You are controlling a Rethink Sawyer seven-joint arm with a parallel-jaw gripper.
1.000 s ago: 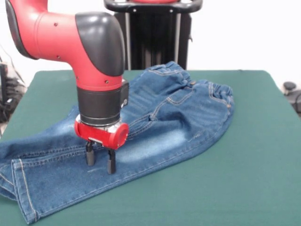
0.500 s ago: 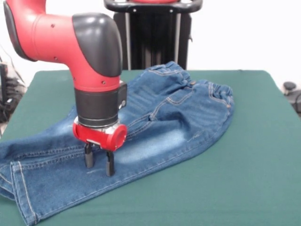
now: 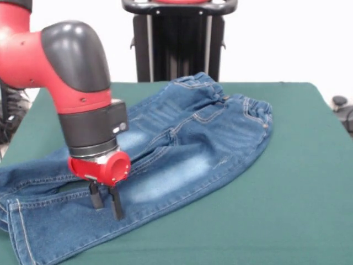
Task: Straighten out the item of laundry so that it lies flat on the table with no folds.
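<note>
Front view: since half a second ago the gripper (image 3: 106, 205) has shifted picture-left and tilted, dragging denim; the jeans (image 3: 165, 160) now lie with the leg hem nearer the green table's (image 3: 298, 182) left and near edges. Its jaws are pinched shut on the leg fabric. Judgement: the waistband remains bunched, and open table lies picture-right.

jeans (image 3: 182, 149): blue denim, faded pale patches, orange-tan stitching | table (image 3: 298, 182): plain dark green | arm (image 3: 60, 72): red with black elbow cap and black wrist band | gripper (image 3: 106, 201): red base, black fingers
</note>
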